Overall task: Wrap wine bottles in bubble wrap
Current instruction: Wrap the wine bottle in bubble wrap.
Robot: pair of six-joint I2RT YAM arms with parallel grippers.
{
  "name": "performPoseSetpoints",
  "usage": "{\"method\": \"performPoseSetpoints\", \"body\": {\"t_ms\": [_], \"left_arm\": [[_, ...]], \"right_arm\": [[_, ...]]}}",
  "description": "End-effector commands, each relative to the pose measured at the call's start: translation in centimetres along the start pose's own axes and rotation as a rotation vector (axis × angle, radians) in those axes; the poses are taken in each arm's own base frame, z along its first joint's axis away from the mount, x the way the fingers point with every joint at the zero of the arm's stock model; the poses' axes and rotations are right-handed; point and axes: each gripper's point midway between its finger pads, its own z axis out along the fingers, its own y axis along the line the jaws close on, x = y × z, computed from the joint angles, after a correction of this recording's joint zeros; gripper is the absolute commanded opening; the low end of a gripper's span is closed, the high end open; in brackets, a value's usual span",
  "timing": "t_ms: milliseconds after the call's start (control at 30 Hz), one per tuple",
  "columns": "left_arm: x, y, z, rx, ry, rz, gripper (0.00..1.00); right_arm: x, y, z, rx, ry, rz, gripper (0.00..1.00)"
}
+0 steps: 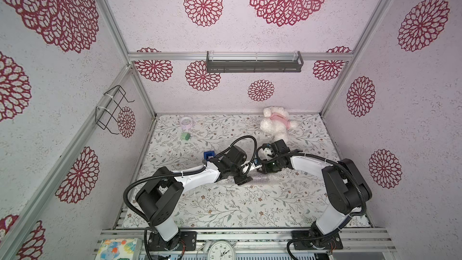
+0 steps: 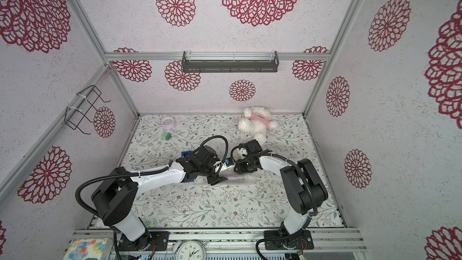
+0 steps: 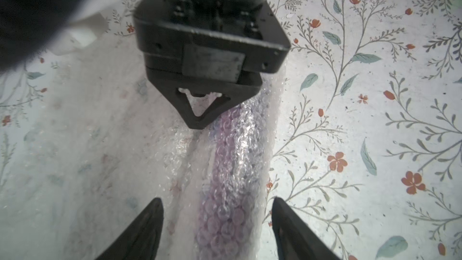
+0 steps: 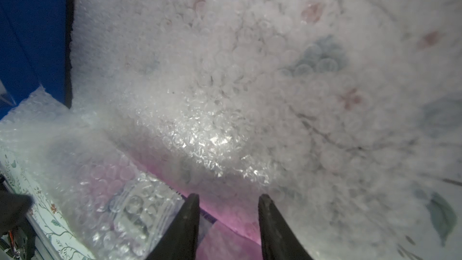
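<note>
The purple bottle (image 3: 226, 183) lies rolled inside crinkly clear bubble wrap (image 3: 112, 133).

bubble wrap (image 4: 200, 131): clear plastic film, glossy, crinkled, bubbled
wine bottle (image 3: 225, 196): purple glass, translucent through the film
bench (image 3: 375, 121): matt printed floral covering, smooth
left end effector (image 3: 215, 199): matt black plastic, faintly rough
plush toy (image 1: 275, 123): fluffy cloth

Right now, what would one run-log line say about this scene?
wine bottle: lying down, covered by bubble wrap | left fingers: open, straddling it | right fingers: either side of it, grip unclear
</note>
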Motion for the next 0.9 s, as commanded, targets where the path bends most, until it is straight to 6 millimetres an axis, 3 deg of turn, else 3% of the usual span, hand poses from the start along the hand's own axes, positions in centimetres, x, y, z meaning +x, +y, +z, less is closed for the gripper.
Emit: {"method": "performPoseSetpoints", "body": {"t_ms": [0,233,367,467,533,633,867], "left_arm": [[-0.2,-1.1,1.0,0.071,-0.01,0.042,0.72],[1.8,-1.0,3.2,0.083,0.062,0.016,0.73],[2.0,-1.3,3.7,0.116,0.076,-0.009,0.6],[2.1,-1.9,3.6,0.147,0.083,-0.017,0.47],[2.4,-2.2,3.6,0.173,0.094,-0.027,0.4],[2.5,-2.8,3.6,0.226,0.113,-0.051,0.38],[2.5,-3.1,3.1,0.368,0.152,-0.177,0.4]], "right_arm": [[-0.3,0.8,-0.1,-0.028,0.011,-0.045,0.41],[-1.3,1.8,-0.9,-0.064,-0.041,-0.072,0.41],[-2.1,1.9,-2.1,-0.044,-0.091,-0.091,0.43],[-2.9,1.5,-3.7,-0.01,-0.153,-0.095,0.54],[-3.6,1.0,-5.4,0.024,-0.219,-0.09,0.6],[-4.2,0.3,-8.6,0.072,-0.337,-0.121,0.63],[-3.2,1.3,-15.7,0.214,-0.59,-0.475,0.63]]}}
